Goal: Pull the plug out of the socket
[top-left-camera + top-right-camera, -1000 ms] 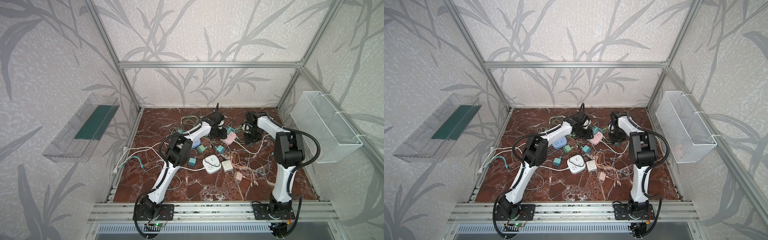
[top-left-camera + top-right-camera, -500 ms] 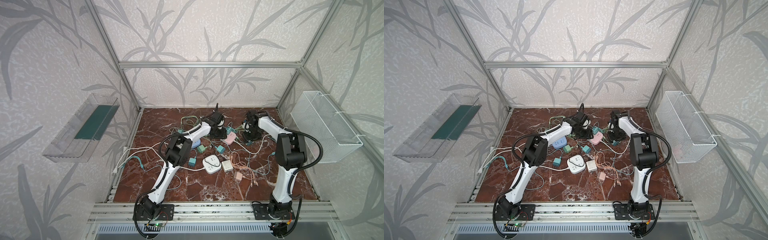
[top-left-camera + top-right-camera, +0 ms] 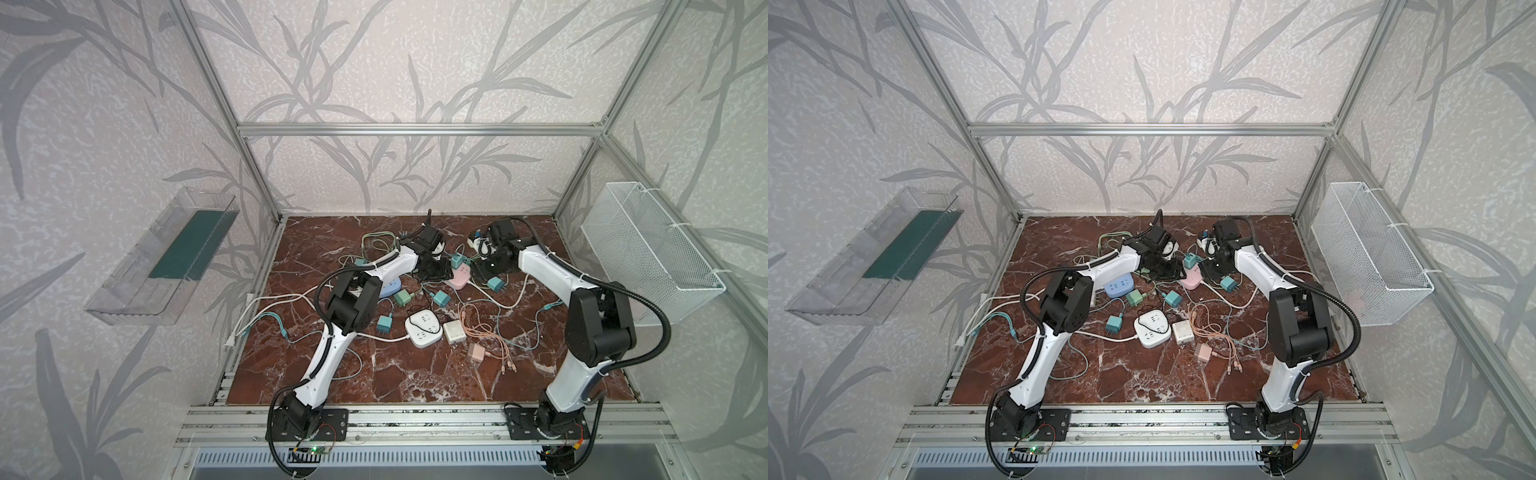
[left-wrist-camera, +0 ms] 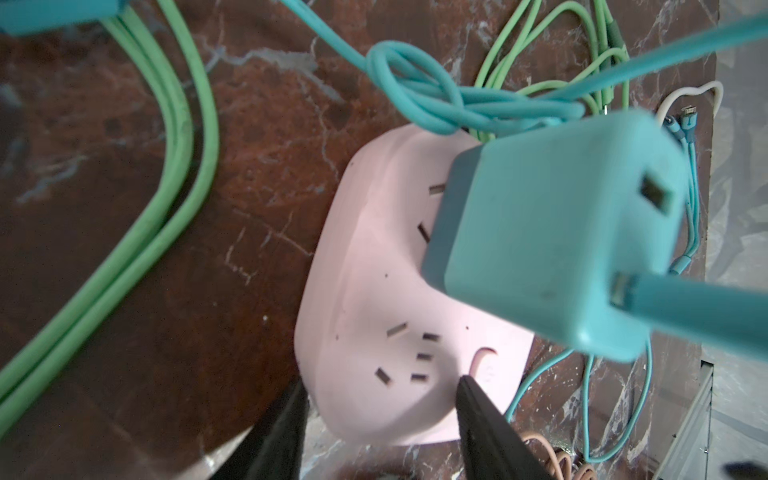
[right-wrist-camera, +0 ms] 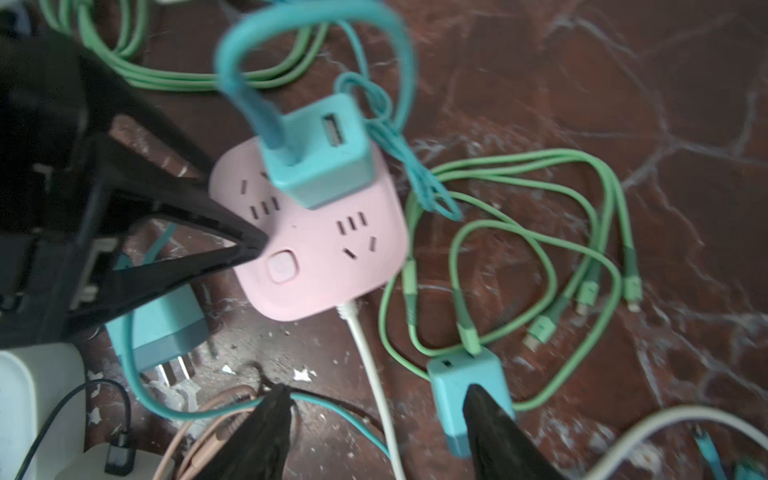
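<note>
The teal charger plug (image 5: 320, 153) stands upright in the pink socket strip (image 5: 332, 257), USB face up, prongs hidden. The strip lies toward the marble tabletop's (image 3: 332, 232) far edge, mid-width. The left gripper (image 4: 380, 382) has its jaws apart, with one fingertip (image 5: 249, 249) on the strip. The right gripper (image 5: 376, 388) has its jaws apart above the white cord (image 5: 368, 370).

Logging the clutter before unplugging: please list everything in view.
pink socket strip: 1, pink, far middle
plugged charger: 1, teal, in pink socket strip
loose chargers: four or more, teal or green, scattered
blue socket strip: 1, blue, left of centre
white socket strip: 1, white, centre
white adapter: 1, white, beside it
pink adapter: 1, pink, nearer front
cables: many, mixed colours, tangled
wire basket: 1, white, right wall
clear tray: 1, transparent, left wall
left gripper: 1, black, open at pink socket strip
right gripper: 1, black, open over cables
</note>
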Action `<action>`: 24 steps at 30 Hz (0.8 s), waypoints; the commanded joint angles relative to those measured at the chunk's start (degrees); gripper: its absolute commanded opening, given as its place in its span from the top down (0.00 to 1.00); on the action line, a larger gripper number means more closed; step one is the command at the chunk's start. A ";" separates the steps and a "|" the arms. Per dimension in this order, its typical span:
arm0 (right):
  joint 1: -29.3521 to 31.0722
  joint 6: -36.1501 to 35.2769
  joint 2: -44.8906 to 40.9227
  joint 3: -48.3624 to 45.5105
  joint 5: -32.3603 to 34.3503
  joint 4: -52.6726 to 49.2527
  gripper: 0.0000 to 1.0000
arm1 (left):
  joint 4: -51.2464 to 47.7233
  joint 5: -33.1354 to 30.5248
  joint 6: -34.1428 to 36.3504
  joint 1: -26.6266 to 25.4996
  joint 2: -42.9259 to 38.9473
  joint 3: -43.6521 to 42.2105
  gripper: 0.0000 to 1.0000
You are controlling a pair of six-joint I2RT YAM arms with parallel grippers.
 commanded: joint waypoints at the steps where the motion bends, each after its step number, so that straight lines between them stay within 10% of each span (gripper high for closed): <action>1: 0.97 -2.58 0.20 -1.82 -4.02 10.11 0.33 | -2.42 0.79 -1.08 0.06 -0.23 -2.68 0.43; 24: 1.06 -5.47 10.18 2.85 -6.02 18.52 0.34 | 1.49 5.63 -3.31 1.71 -0.47 -6.42 0.47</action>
